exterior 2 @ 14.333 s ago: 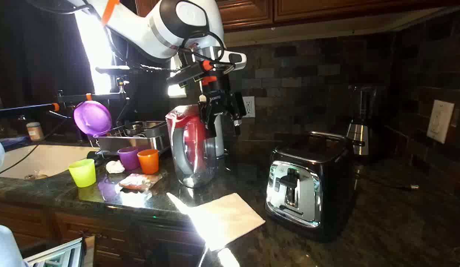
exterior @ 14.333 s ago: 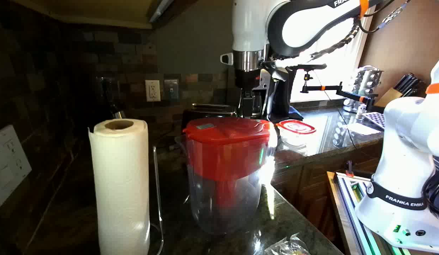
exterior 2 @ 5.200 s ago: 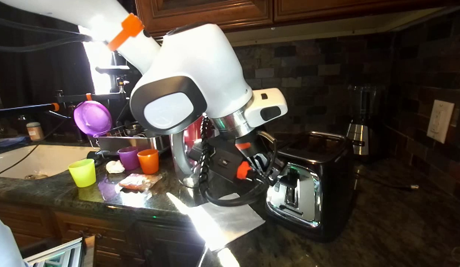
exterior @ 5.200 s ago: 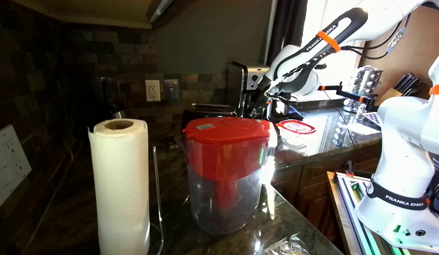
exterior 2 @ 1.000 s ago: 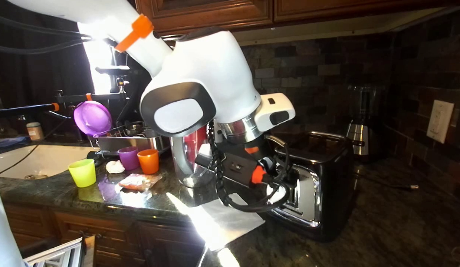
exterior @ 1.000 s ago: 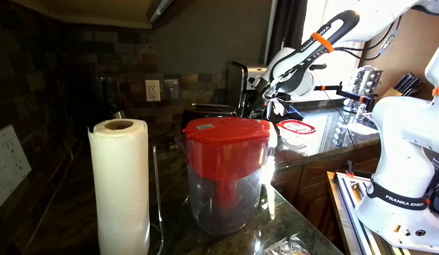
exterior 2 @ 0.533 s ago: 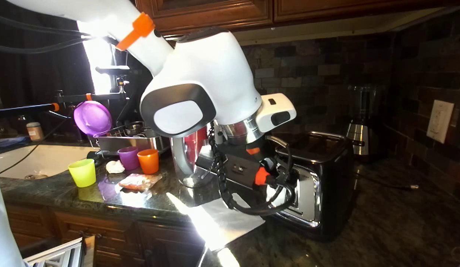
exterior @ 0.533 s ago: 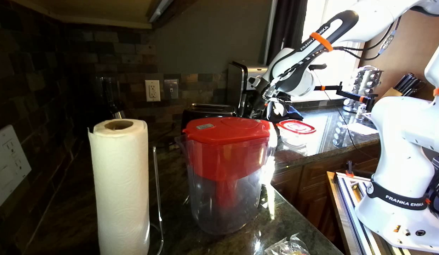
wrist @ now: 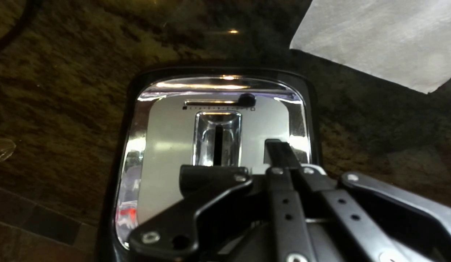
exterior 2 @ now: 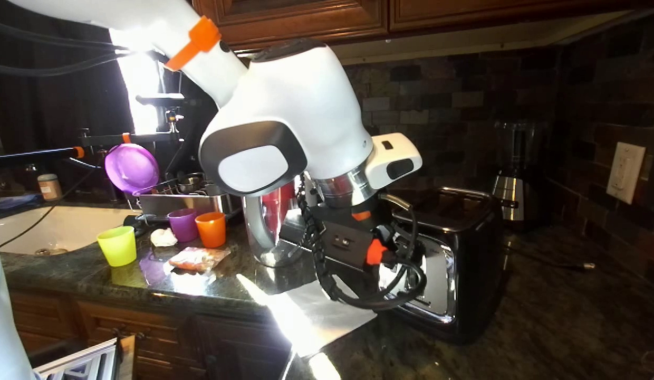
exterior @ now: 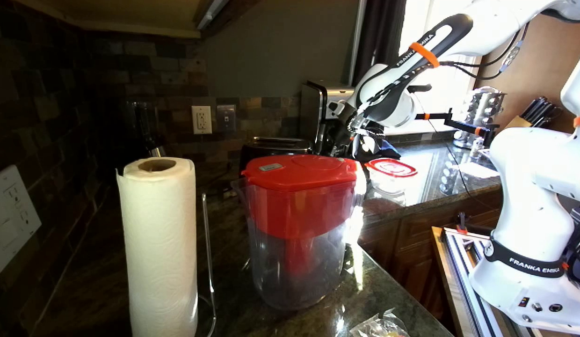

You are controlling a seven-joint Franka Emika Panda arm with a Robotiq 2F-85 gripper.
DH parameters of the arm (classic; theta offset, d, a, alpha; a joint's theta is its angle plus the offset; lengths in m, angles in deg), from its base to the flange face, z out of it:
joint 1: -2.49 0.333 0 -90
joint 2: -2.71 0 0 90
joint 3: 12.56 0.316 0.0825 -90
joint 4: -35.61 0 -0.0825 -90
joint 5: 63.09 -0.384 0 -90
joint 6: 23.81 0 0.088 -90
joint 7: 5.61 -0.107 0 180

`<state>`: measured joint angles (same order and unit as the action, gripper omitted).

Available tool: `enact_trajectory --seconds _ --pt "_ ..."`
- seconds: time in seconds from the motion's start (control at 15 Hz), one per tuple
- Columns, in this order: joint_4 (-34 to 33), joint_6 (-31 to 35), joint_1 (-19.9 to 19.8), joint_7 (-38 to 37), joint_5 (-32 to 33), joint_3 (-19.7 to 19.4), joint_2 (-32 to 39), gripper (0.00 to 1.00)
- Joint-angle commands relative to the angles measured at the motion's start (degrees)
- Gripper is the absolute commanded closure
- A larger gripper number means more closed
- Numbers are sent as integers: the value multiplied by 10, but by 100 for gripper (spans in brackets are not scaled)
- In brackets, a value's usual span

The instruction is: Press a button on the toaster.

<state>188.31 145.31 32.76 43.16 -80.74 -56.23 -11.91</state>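
The gripper [wrist: 284, 150], closed with nothing visible in its grasp, faces the end of the toaster [wrist: 174, 143], whose dark button [wrist: 267, 155] lies directly at the gripper's fingertips, partly hidden by them, contact not discernible.

In an exterior view the arm [exterior 2: 312, 103] — slanting down — partly hides the toaster [exterior 2: 459, 269].

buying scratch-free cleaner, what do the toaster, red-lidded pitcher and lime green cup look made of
Toaster: front panel probably satin metal, softly shiny; its rim mirror-bright like chrome; casing glossy black, plastic or painted metal.
Pitcher: likely clear plastic, see-through below; lid glossy red, apparently plastic.
Lime green cup: smooth, even colour suggests matte plastic.
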Motion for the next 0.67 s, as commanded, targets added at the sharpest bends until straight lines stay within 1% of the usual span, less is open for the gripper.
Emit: enact_trajectory --seconds 0.0,0.6 --pt "-1 19 31 18 -24 -17 -4 100" --pt "-1 27 41 15 -26 -28 -4 100"
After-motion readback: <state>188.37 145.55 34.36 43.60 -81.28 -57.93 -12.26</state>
